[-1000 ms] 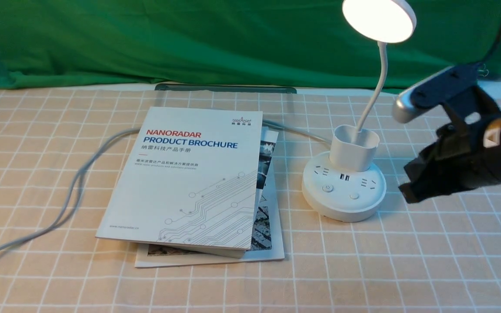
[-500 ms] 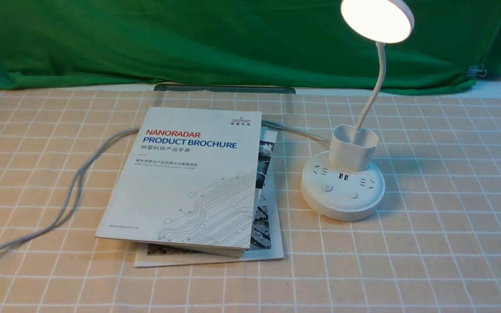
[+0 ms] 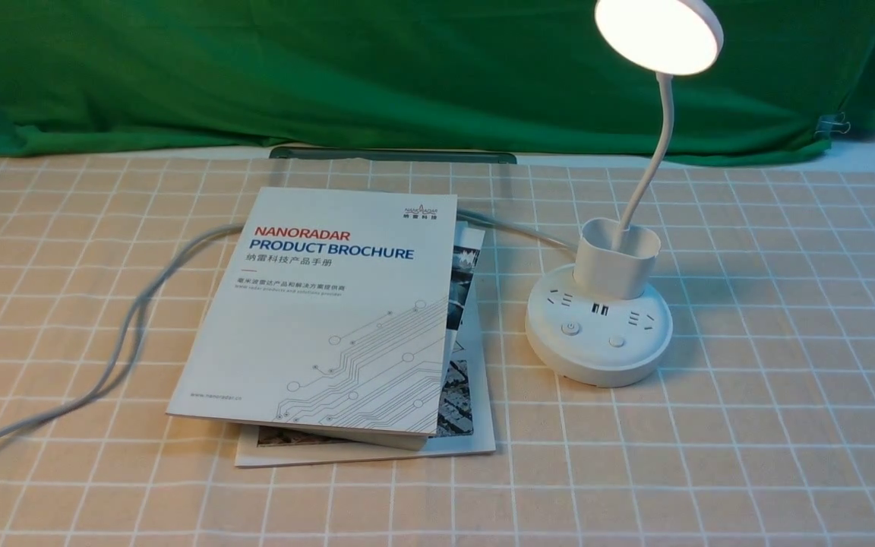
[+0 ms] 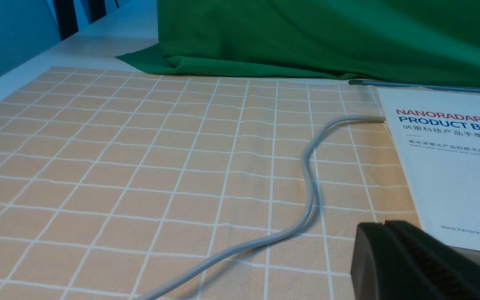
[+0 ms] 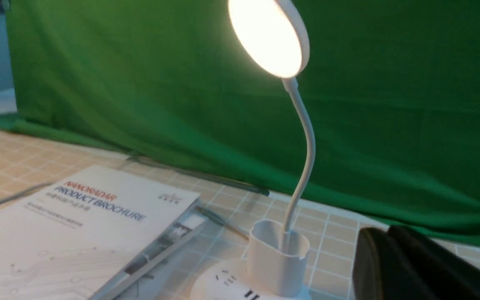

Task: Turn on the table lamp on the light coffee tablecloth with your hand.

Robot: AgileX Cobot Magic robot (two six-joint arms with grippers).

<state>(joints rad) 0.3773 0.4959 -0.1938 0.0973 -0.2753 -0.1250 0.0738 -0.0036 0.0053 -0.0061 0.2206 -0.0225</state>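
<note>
Now the table lamp (image 3: pixel 616 262), its head glowing, stands on the light coffee tablecloth (image 3: pixel 749 456) just right of the brochure (image 3: pixel 331 311). Both my left gripper (image 4: pixel 383 233) and right gripper (image 5: pixel 386 241) are shut.

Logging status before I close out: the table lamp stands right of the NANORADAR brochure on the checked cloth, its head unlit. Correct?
Wrong on the head: the front view shows the table lamp lit, its disc glowing. It does stand right of the NANORADAR brochure on the checked tablecloth.
</note>
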